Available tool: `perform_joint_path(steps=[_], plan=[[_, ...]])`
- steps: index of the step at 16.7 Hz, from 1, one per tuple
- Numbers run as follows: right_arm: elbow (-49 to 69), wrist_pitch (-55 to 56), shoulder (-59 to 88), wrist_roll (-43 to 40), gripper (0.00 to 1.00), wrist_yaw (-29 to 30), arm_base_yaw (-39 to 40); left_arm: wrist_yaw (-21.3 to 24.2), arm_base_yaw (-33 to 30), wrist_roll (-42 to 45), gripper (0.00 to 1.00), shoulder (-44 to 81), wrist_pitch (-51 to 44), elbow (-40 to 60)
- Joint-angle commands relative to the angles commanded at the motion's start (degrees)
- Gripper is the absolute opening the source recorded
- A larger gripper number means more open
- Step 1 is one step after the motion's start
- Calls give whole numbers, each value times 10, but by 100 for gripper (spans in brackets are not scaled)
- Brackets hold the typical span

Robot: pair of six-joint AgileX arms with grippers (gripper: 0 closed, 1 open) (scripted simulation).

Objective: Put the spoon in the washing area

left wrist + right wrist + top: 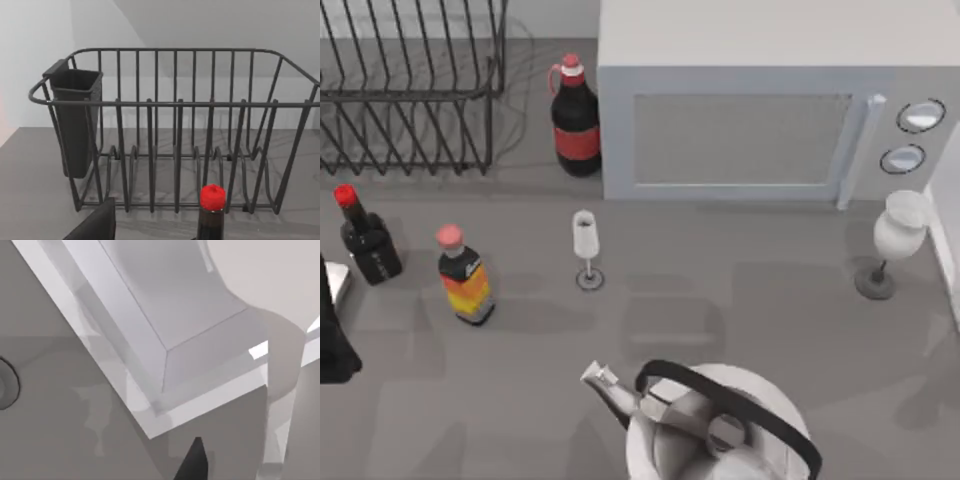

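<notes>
The spoon is in my right wrist view. A white basin with a raised rim lies close under my right wrist camera, and its white edge runs along the table's right side in the top view. A dark tip of my right gripper pokes in over the grey counter beside that rim. My left arm sits at the table's left edge. A dark part of my left gripper points toward the dish rack.
A wire dish rack with a dark cutlery cup stands back left. A cola bottle, microwave, red-capped dark bottle, orange-labelled bottle, small glass, white goblet and kettle crowd the counter.
</notes>
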Motion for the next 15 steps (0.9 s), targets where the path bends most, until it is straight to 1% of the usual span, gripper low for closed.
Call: perform_joint_path(steps=[4, 8, 10, 13, 15], plan=[[245, -85, 171, 0, 0, -4, 6, 0, 0, 0, 100, 0, 0, 0], [519, -173, 346, 1, 0, 5, 9, 0, 0, 0, 100, 0, 0, 0], [638, -209, 423, 3, 0, 12, 9, 0, 0, 0, 100, 0, 0, 0], [775, -249, 512, 6, 0, 23, 7, 0, 0, 0, 100, 0, 0, 0], [836, -266, 555, 8, 0, 28, 6, 0, 0, 0, 100, 0, 0, 0]])
